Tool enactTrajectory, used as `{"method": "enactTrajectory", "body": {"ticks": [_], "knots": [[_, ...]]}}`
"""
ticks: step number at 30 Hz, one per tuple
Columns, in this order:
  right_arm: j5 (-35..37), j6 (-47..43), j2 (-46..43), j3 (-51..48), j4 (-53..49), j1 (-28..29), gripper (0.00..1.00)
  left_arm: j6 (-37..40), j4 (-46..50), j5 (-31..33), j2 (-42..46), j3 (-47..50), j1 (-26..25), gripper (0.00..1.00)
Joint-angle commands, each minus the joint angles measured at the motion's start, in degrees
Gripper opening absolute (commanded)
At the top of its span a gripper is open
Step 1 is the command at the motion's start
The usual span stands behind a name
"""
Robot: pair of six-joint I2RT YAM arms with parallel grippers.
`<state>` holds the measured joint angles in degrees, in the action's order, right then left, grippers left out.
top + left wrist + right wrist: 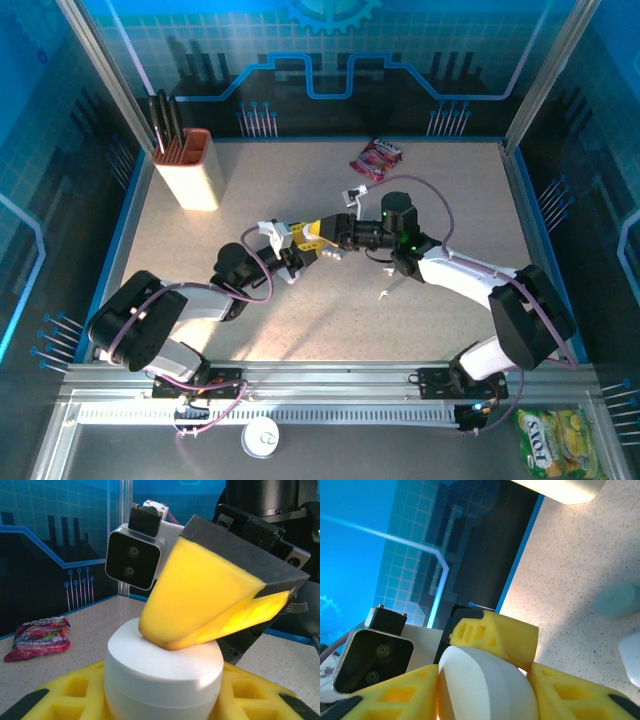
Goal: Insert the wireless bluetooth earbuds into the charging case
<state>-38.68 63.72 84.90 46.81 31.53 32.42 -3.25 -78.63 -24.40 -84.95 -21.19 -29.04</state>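
The left tool [160,700] grips the white case [162,680] upright, its long axis pointing out from the fingers. The right tool [485,690] clamps its top. One earbud [384,293] lies on the table [450,200] just beside the right arm, too small to tell which way it points.

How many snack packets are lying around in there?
2. A pink snack packet lies near the far edge of the table; a yellow-green snack packet lies on the near side of the rail, by the right arm's base. More could hide under the arms.
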Motion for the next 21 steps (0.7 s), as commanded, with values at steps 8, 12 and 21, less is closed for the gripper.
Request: {"method": "enactTrajectory", "body": {"ticks": [8,12,21], "knots": [[0.94,-2.46,-1.39,-1.99,1.25,-2.59,0.28,1.74,-1.71,-0.94,1.09,1.01,-0.14,0.66],[2.25,-4.41,-1.44,-3.97,-0.27,-5.52,0.25,2.35,-1.43,0.31,2.32,3.82,0.02,0.86],[4.48,-9.1,2.07,-7.91,-2.7,-15.59,0.22,4.6,12.21,1.94,9.59,6.93,0.12,0.97]]}}
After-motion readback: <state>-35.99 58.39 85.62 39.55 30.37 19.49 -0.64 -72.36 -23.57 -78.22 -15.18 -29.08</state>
